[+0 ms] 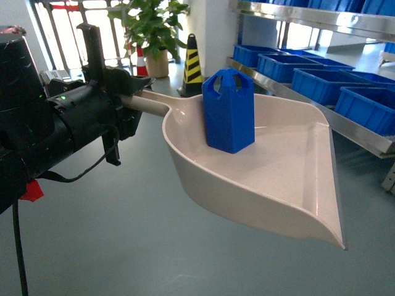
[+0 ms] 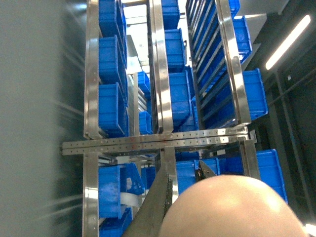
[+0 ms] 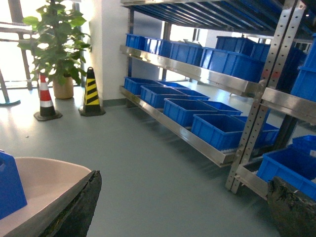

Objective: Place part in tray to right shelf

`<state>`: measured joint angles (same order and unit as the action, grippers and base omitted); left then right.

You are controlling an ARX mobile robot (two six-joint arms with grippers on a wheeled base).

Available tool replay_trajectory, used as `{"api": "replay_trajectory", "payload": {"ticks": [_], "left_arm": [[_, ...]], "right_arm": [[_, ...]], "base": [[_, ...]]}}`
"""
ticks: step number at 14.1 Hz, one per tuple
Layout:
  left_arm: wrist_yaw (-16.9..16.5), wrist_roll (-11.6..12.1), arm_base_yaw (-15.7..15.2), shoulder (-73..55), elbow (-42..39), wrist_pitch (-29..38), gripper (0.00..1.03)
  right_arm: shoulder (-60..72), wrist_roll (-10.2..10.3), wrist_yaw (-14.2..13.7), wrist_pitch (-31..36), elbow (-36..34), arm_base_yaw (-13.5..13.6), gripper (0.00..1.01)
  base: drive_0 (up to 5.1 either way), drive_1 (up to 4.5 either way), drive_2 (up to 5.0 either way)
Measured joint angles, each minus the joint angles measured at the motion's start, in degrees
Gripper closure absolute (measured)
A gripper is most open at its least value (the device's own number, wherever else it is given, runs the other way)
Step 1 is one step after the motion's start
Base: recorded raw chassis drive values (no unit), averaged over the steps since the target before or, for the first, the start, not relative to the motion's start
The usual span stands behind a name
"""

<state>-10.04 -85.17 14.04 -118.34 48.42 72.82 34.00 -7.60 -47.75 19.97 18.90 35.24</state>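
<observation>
We saw a smooth grey-green floor under everything, with a potted plant and a striped cone at the back by bright windows. At the left of the head view our left gripper gripped the tray by its long handle, jaws closed tight around it, and held the tray up in the air, clear of the floor. The part stood upright inside the tray, toward the handle end (its base flat on the beige bottom, well back from the front lip). Past the tray's right wall ran the right shelf, loaded with blue crates; the front lip pointed toward it but did not touch it. Open floor lay between tray and rail. Of the right gripper we saw two dark fingers set wide apart at the frame's bottom, nothing between them; the left one only overlapped the tray in view, clear of it.
</observation>
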Motion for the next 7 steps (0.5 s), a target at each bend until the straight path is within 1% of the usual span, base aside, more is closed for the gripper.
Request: {"api": "replay_trajectory", "payload": {"ticks": [7], "left_arm": [[0.0, 0.0, 0.0, 0.0, 0.0, 0.0, 0.91]], "right_arm": [[0.0, 0.0, 0.0, 0.0, 0.0, 0.0, 0.03]], "base": [[-1.7, -1.65, -1.7]]}}
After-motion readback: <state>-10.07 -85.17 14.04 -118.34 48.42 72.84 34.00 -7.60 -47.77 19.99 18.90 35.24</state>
